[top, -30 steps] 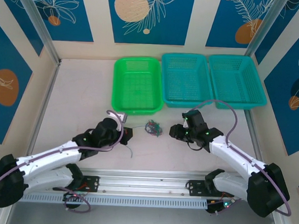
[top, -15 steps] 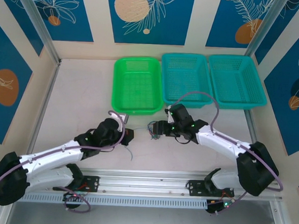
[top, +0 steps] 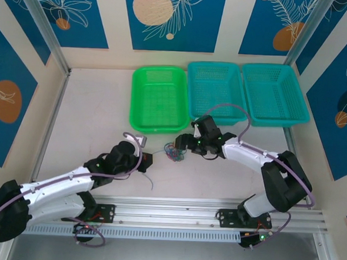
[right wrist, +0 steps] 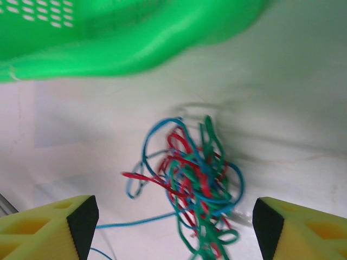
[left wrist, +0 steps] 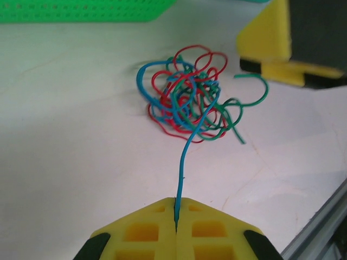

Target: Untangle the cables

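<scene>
Top view, cables: small blue, red and green knot (top: 174, 152) on the surface (top: 92, 113), just in front of the green basket (top: 159, 128), between the two arms.
Top view, left tool (top: 148, 160): low, on the near-left side of the knot; fingers too small here to read.
Top view, right tool (top: 182, 144): reaching in from the right, just beside the knot.
Left wrist, left tool (left wrist: 176, 219): pressed together, clamped on the blue strand (left wrist: 185, 149), which runs from the fingertips up into the cables (left wrist: 187, 103).
Left wrist, far side: one yellow pad (left wrist: 271, 40) of the right tool just beyond the knot, apart from it.
Right wrist, right tool (right wrist: 173, 227): fingers wide apart, straddling the cables (right wrist: 195, 181), holding nothing; the blue strand (right wrist: 135, 221) leaves the bunch toward the lower left.
Right wrist, background: green basket (right wrist: 135, 38) blurred, close behind the knot.
Step in hand: probably anchoring one blue end on the left while lining up a second grasp on the bunch.
Next move calls for: lowering over a red or green loop, not the blue one, closing on it, then drawing away from the left anchor gently enough that the knot loosens rather than tightens.
</scene>
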